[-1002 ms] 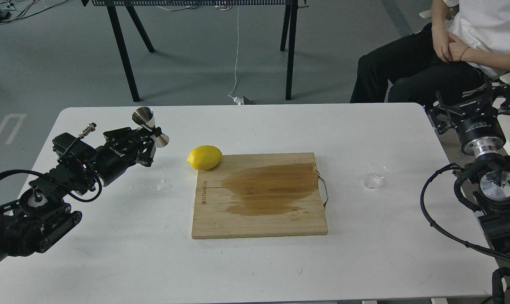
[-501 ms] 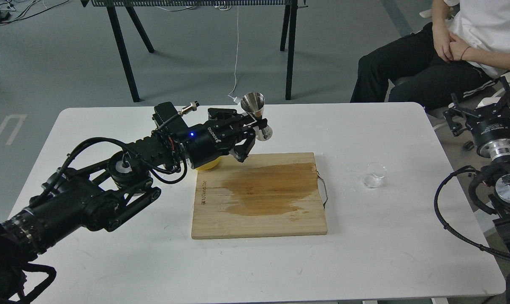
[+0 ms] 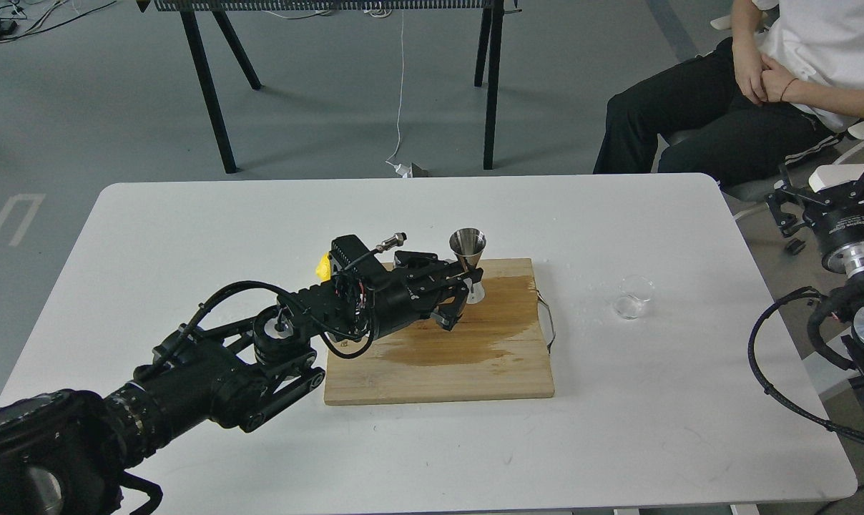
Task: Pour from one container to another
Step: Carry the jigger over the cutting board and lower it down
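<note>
Bench (image 3: 189, 236): white, rounded corners, spanning most of the view.

Left arm: black, entering from the lower left corner, stretched across the bench toward the middle. Cable looped beside the wrist.

Lemon (image 3: 322, 267): yellow, only a sliver showing behind the left arm's wrist, just off the board's far left corner.

Left gripper (image 3: 463, 288): closed on the jigger at its narrow waist, fingers (image 3: 452, 278) either side of it.

Jigger (image 3: 468, 250): shiny steel, hourglass form, upright, wide cup uppermost, over the far part of the board. Whether the lower cone touches the board cannot be told.

Board (image 3: 475, 372): pale wood, rectangular, lying flat at the bench's middle. Large dark wet patch across its upper half. Metal handle on the right edge.

Glass (image 3: 634, 297): small, clear, low and round, standing on the bench right of the board, near the handle yet apart from it. Contents not discernible. Nothing gripping it.

Right gripper (image 3: 829, 187): at the far right edge, off the bench beyond its right side, well apart from the glass. Seen dark and partly cut by the frame; open.

Person (image 3: 696, 107): seated past the far right corner, white shirt, black trousers, hands in lap.
</note>
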You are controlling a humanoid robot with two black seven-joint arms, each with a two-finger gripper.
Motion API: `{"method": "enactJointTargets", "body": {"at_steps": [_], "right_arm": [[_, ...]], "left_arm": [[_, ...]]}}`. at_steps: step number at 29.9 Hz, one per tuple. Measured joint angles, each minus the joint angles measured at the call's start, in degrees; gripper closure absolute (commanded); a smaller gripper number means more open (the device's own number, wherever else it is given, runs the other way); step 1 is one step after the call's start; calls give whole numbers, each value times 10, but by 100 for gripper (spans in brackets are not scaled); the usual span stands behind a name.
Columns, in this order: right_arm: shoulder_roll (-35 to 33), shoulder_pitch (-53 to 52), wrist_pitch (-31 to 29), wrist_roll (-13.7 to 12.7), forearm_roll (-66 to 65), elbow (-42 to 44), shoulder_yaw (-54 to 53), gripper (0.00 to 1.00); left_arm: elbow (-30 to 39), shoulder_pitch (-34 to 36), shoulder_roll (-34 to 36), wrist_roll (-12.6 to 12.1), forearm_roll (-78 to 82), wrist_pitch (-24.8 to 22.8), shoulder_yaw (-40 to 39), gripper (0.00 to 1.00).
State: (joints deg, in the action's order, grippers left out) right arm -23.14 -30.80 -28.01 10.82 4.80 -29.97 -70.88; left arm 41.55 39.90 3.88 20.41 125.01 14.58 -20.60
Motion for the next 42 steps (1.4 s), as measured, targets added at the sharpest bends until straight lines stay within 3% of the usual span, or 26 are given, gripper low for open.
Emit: {"method": "enactJointTargets", "body": {"at_steps": [28, 42], "right_arm": [[1, 0, 0, 0, 0, 0, -1, 0], [1, 0, 0, 0, 0, 0, 0, 0]], "left_arm": [[-36, -28, 1, -11, 0, 0, 2, 90], [-37, -32, 0, -12, 0, 0, 3, 79]]}}
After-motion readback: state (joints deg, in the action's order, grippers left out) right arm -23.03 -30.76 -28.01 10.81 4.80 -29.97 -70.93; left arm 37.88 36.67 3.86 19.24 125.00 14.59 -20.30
